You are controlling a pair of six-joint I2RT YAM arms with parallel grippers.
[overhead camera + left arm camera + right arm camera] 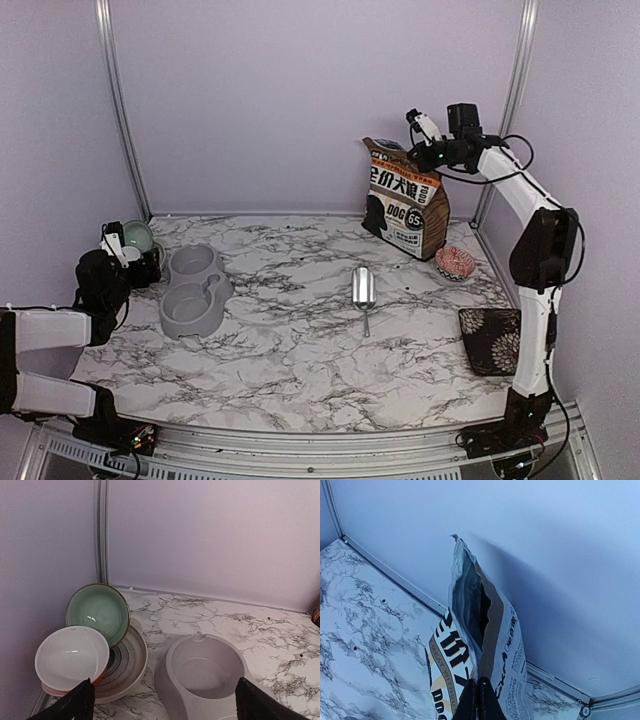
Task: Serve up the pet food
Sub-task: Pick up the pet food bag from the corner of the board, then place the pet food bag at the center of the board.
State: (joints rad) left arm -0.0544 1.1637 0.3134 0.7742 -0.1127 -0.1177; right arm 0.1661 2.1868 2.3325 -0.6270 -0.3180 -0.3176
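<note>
Pet food itself I could not make out in any view. The dog-food bag (405, 203) stood upright at the back right of the marble table (300, 370), close to the rear wall. From the right wrist camera its torn mouth gaped open, but the inside was too dark for me to tell what lay in it.

I had the right gripper (479, 694) raised at the top of that bag. Its two dark fingers were pressed together with the bag's upper edge pinched between them.

The left gripper (165, 705) sat low at the far left of the table with its fingers spread wide and nothing in them. It pointed past the grey double feeder (195, 292) toward the rear wall. The feeder's far well showed bare grey plastic through the left wrist camera.

Just beside the feeder, in the back left corner, a green bowl (97, 611) leaned tilted against the wall. A white bowl (72, 657) rested in front of it, both sitting in a striped bowl (127, 662).

A metal scoop (363, 288) lay flat near the middle of the table, well apart from the feeder and the bag. A red-patterned small bowl (455, 263) stood just beside the bag's right corner. A dark floral mat (490, 340) lay nearer me along the right edge.
</note>
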